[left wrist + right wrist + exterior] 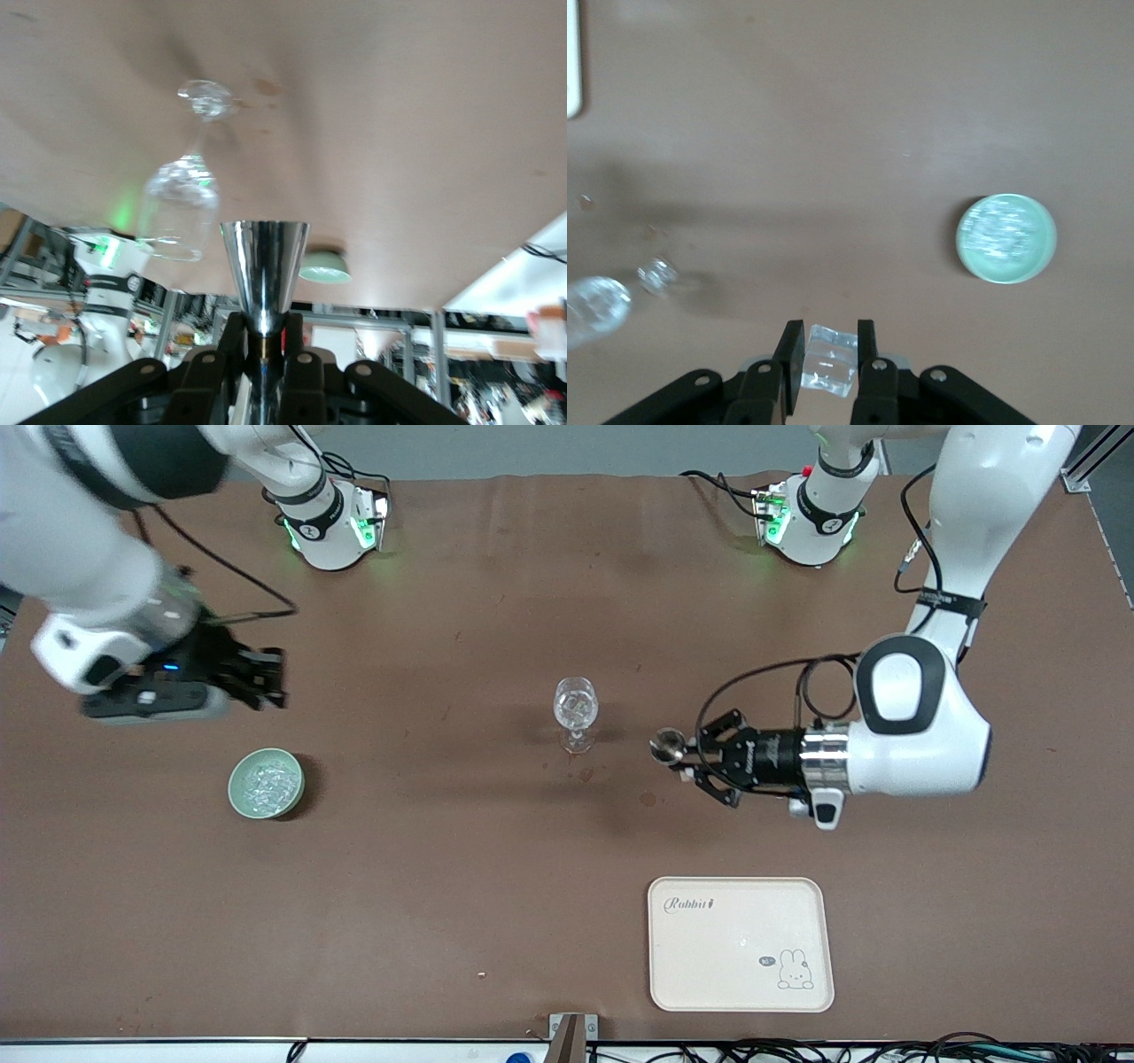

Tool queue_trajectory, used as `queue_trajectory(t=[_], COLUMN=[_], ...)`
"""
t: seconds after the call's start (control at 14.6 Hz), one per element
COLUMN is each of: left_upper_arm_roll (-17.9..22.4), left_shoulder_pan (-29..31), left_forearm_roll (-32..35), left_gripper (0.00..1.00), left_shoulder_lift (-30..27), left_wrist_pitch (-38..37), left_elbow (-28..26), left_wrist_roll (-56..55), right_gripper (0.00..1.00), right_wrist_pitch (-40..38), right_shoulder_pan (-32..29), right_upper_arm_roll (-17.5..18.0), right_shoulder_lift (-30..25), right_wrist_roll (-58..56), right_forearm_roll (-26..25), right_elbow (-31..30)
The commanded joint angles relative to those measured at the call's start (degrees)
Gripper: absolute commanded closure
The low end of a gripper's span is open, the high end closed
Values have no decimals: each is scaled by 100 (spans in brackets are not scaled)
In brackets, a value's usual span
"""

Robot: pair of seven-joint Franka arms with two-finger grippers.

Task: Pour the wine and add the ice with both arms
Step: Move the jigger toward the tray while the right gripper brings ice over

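Note:
A clear wine glass (576,707) stands mid-table. A pale green bowl (266,782) of ice sits toward the right arm's end. My right gripper (270,677) hangs over the bare table beside the bowl. In the right wrist view it (827,341) is shut on one clear ice cube (828,359), with the bowl (1007,237) and the glass (598,305) below. My left gripper (687,760) lies level beside the glass, shut on a small shiny metal measuring cup (666,746). In the left wrist view the cup (264,270) points toward the glass (182,208).
A cream tray (740,943) with a rabbit drawing lies near the front edge, toward the left arm's end. Small dark spots (585,775) mark the brown table by the glass foot. The two arm bases (332,522) stand along the table's back edge.

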Motion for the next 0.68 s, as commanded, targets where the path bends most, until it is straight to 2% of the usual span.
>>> queue_trajectory(t=[0.0, 0.41, 0.62], left_upper_arm_roll=[-59, -59, -33], left_shoulder_pan=[311, 1199, 1569], left_forearm_roll=[-358, -437, -1262], left_gripper=[99, 99, 99], left_shoulder_lift=[618, 1189, 1488], left_wrist_pitch=[-149, -141, -140], left_elbow=[607, 810, 836], left_wrist_roll=[476, 1680, 2392], right_gripper=[95, 96, 97], right_wrist_pitch=[442, 1128, 1155], right_shoulder_pan=[707, 1700, 2166], right_upper_arm_roll=[-60, -60, -69], right_shoulder_lift=[310, 1048, 1513], right_wrist_roll=[960, 1540, 2218], right_forearm_roll=[33, 165, 138], right_elbow=[16, 165, 498])
